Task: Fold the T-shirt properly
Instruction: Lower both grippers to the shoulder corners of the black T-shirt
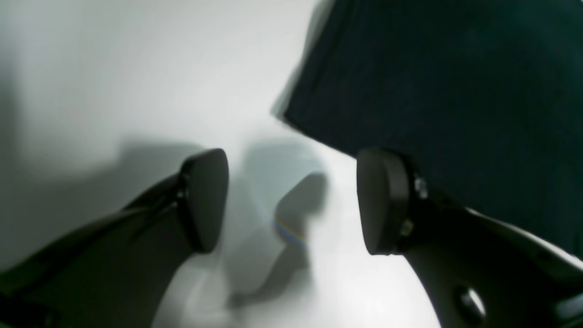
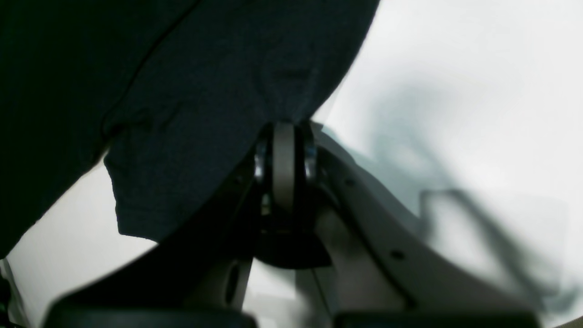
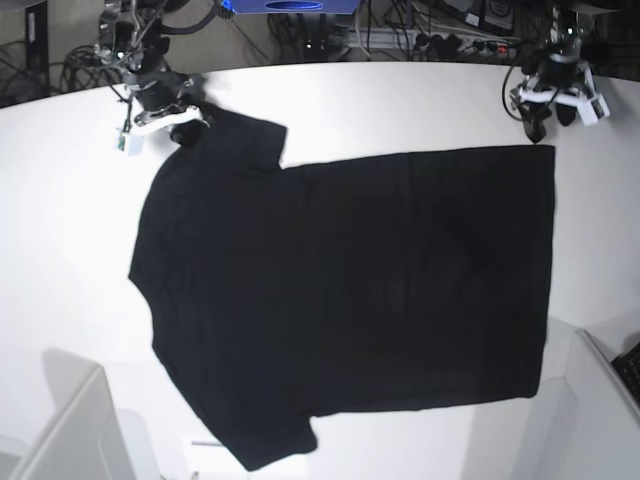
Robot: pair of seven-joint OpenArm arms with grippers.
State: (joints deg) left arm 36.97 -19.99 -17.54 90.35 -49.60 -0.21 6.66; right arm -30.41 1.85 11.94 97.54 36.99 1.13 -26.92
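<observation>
Between right hand (image 2: 283, 136) fingers — T-shirt (image 3: 350, 300) sleeve

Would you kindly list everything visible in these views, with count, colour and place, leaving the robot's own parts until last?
T-shirt: one, plain black, spread flat across the middle of the table, sleeves toward the base view's left.
Table: one, white, under the shirt, filling most of the base view.
Cables and equipment: several, dark, along the far edge behind the table.
Pale panels: two, light grey, at the near corners of the base view.
Left gripper: one, dark fingers standing open, above bare table beside the shirt's corner.
Right gripper: one, dark fingers shut on the T-shirt, at its far sleeve.
</observation>
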